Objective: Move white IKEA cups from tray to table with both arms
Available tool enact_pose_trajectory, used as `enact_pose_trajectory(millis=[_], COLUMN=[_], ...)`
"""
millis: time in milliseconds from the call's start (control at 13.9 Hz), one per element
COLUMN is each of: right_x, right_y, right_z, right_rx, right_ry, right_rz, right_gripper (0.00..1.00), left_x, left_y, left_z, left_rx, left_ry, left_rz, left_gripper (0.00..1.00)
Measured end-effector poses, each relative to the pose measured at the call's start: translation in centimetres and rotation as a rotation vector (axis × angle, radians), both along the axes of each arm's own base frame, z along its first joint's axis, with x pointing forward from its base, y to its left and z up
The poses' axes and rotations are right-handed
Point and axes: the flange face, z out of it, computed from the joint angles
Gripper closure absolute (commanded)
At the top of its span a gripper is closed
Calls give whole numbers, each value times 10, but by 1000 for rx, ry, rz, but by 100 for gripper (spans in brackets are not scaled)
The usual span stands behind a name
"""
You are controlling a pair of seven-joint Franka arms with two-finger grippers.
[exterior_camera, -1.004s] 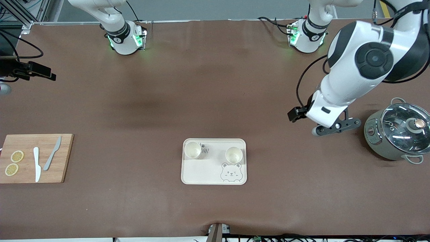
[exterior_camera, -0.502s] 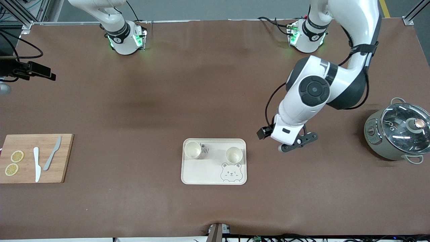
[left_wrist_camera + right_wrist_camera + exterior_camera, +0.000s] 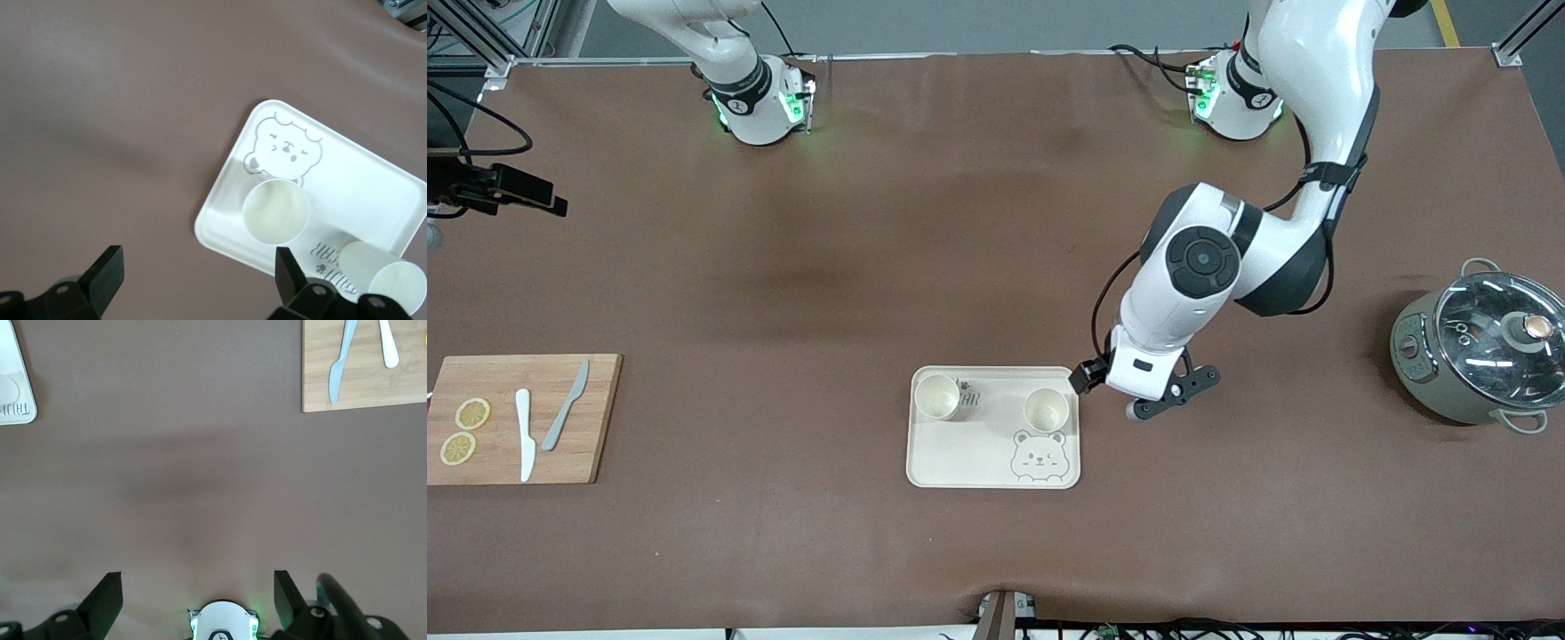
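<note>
Left gripper [image 3: 193,280]: fingers [image 3: 107,270] spread wide, nothing held between them; hovering over the bare brown surface [image 3: 996,222] just beside the edge of the bear tray [image 3: 960,458] toward the left arm's end. One white cup [image 3: 1047,410] upright on the tray, in the corner nearest that gripper, directly above the printed bear face [image 3: 1039,458] as seen from the front camera; cup close to the gripper, not touching it. Second white cup [image 3: 937,396] upright on the same tray, at the corner toward the right arm's end, beside the printed lettering; the two cups well apart, both on the tray half farther from the front camera. Right gripper [image 3: 193,600]: fingers [image 3: 107,590] likewise wide apart and empty, held high over the surface near its own arm's base, waiting. Toward the right arm's end: wooden cutting board [image 3: 525,418] carrying two knives and two lemon slices. Toward the left arm's end: grey-green pot [image 3: 1480,351] with glass lid, resting on the surface, well apart from the tray.
</note>
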Motion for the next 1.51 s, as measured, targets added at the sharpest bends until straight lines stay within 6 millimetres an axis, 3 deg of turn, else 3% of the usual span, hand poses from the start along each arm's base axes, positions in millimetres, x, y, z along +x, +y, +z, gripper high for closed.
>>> enact_pose_trajectory(millis=[143,430,502,646,789,1004,1363,1507], right_x=[10,40,44,51,63,78,84,84], right_y=[3,6,6,5,4,18,29,46], right_z=[-10,-83,-93,-97,-90,-96,-117,-118], right_rx=[-3,-6,-7,-18,-42,-54,-35,-36], right_ry=[17,156,173,171,142,132,171,178], right_rz=[4,9,10,9,14,38,49,79], right_gripper=[0,0,0,0,0,0,0,0], left_x=[1,5,6,5,4,-1,-2,0], left_y=[-15,-32,-33,-35,-37,-42,-44,-46], left_z=[-15,-44,-50,-61,-70,-84,-98,-104], left_rx=[-9,-23,-22,-19,-14,-7,0,-16], left_ry=[4,0,4,12,23,39,53,33], left_rz=[17,18,18,17,14,10,10,19], left_gripper=[0,0,0,0,0,0,0,0])
